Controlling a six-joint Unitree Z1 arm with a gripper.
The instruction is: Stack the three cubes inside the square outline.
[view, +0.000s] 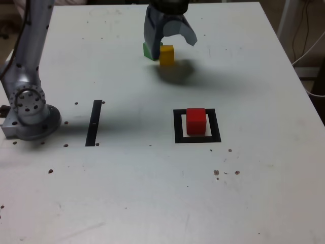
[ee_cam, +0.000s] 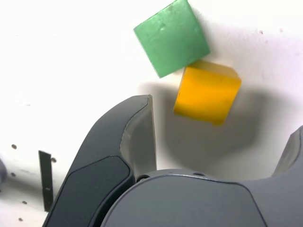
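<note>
A red cube (view: 195, 121) sits inside the black square outline (view: 178, 127) on the white table. At the far side a yellow cube (view: 166, 55) (ee_cam: 207, 93) rests on the table, touching a green cube (view: 149, 51) (ee_cam: 171, 38) at one corner. My gripper (view: 171, 40) (ee_cam: 222, 142) hangs just above these two cubes with its jaws wide open and nothing between them. One finger partly hides the green cube in the exterior view. In the wrist view the yellow cube lies between the fingers' lines.
A thin black strip (view: 94, 122) (ee_cam: 45, 179) lies on the table at the exterior view's left, near the arm's base (view: 29, 109). Small dark specks dot the table (view: 152, 193). Cables hang past the table's edge at the exterior view's right.
</note>
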